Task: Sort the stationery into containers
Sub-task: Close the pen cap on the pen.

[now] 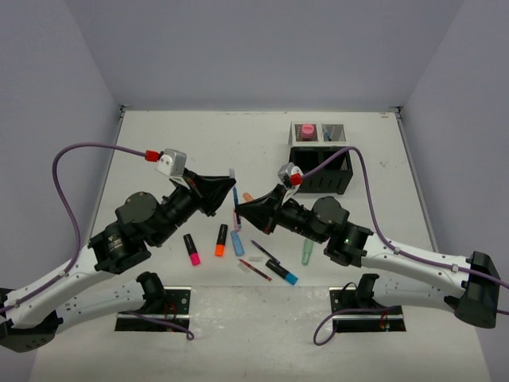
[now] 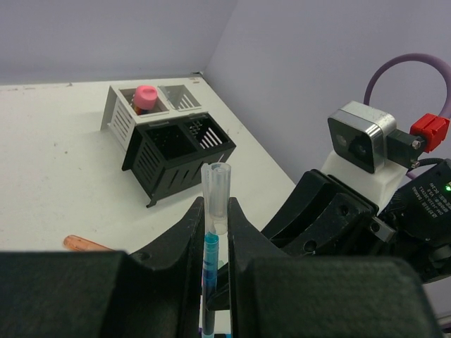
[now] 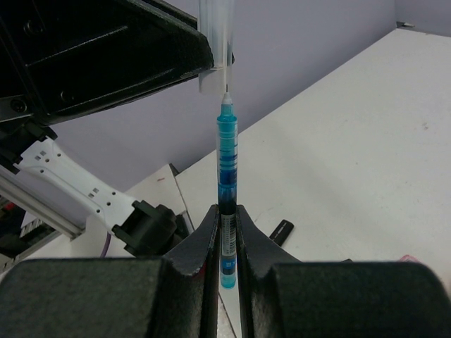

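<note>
My left claw is closed on a clear plastic cap, and my right claw is closed on the barrel of a thin blue pen. I hold both in the air above the middle of the white bench. The pen's tip sits just at the mouth of the cap, lined up with it but not seated. Whether the cap is going on or coming off I cannot tell; either way, this pen is not sorted yet. I judge the job is barely begun. In the black mesh desk organizer at the far right of the bench I can make out only a pink glue stick, standing in one pale rear compartment. The two dark front compartments show nothing inside from my left wrist, and the other pale one I cannot read. Most of the stationery lies loose on the bench near my bases: a pink highlighter, an orange highlighter and a blue highlighter side by side, a red pen, a dark marker with a blue end, a mint highlighter further right, and a peach highlighter just beside my claws. All of these, plus the pen in my grip, are left to go in.
</note>
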